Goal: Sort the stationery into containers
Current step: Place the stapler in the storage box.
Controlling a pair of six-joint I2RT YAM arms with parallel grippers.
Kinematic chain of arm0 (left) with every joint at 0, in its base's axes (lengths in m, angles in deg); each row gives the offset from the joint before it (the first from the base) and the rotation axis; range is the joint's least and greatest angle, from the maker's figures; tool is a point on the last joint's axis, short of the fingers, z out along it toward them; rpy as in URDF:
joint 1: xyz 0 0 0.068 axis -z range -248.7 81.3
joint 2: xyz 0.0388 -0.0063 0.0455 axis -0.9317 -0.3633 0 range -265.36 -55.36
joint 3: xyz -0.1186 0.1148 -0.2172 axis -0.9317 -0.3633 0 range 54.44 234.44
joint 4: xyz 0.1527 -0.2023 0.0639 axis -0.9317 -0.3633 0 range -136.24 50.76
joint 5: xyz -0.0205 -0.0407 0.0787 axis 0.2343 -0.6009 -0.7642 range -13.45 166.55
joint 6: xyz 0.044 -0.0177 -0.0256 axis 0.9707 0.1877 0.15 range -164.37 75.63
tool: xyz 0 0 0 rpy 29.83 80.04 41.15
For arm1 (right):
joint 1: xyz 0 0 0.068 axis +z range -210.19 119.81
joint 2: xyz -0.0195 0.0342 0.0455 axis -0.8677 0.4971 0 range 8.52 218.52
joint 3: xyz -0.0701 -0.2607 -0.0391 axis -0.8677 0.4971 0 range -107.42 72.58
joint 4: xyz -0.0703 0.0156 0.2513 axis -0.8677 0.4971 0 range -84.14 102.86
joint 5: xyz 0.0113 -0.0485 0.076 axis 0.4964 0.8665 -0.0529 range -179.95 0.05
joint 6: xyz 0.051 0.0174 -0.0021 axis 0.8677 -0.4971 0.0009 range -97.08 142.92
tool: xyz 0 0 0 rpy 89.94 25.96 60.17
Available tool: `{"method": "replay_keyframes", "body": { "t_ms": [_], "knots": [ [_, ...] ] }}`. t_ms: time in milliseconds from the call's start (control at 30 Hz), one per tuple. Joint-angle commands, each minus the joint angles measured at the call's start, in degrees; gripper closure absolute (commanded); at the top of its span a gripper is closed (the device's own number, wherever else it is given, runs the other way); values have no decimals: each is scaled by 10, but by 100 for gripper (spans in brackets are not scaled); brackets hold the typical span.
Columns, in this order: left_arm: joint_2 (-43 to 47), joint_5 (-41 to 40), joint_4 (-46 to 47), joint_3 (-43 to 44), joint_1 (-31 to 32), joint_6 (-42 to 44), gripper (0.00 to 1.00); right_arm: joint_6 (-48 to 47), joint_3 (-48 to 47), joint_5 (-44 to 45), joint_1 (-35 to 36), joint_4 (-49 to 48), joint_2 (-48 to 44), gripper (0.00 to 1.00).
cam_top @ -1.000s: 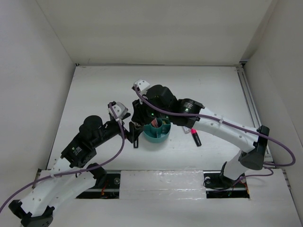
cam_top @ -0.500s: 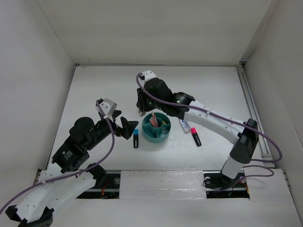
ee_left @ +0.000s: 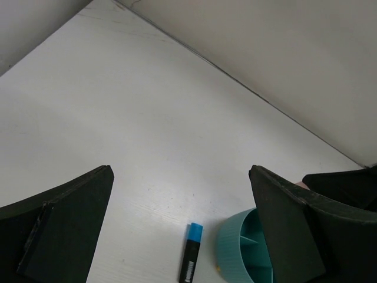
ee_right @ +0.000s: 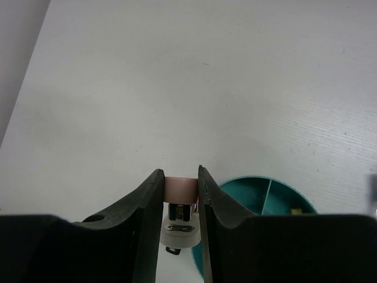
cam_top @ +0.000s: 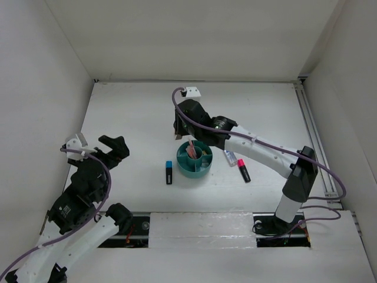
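Three things lie loose on the white table [cam_top: 129, 118]. Nearest is a black marker with a blue cap [cam_top: 169, 173], its long axis near-to-far and its cap at the far end. It's off to the right of the left gripper [ee_left: 181, 177], which is spread wide and empty, so the left arm looks like the free one for it. A black pink-capped marker [cam_top: 243, 171] and a small clear blue-capped bottle [cam_top: 230, 157] sit right of the round teal plastic desk organizer [cam_top: 203, 173]. Just past its far-left rim, the right gripper [ee_right: 179, 174] pinches a small white-and-pink piece [ee_right: 179, 190]. The compartments lie near-right of that, so probably a short shift back. From above only the piece's end shows, and the wrist view crops the organizer.
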Motion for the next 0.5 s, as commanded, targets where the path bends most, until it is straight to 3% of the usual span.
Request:
{"method": "replay_keyframes", "body": {
  "t_ms": [0,467],
  "knots": [
    [-14,-50,-15,3,-1,-34,0,27,-2,40,10,-9,7,100],
    [-37,-25,9,-2,-1,-2,0,103,-16,185,57,66,49,100]
  ]
}}
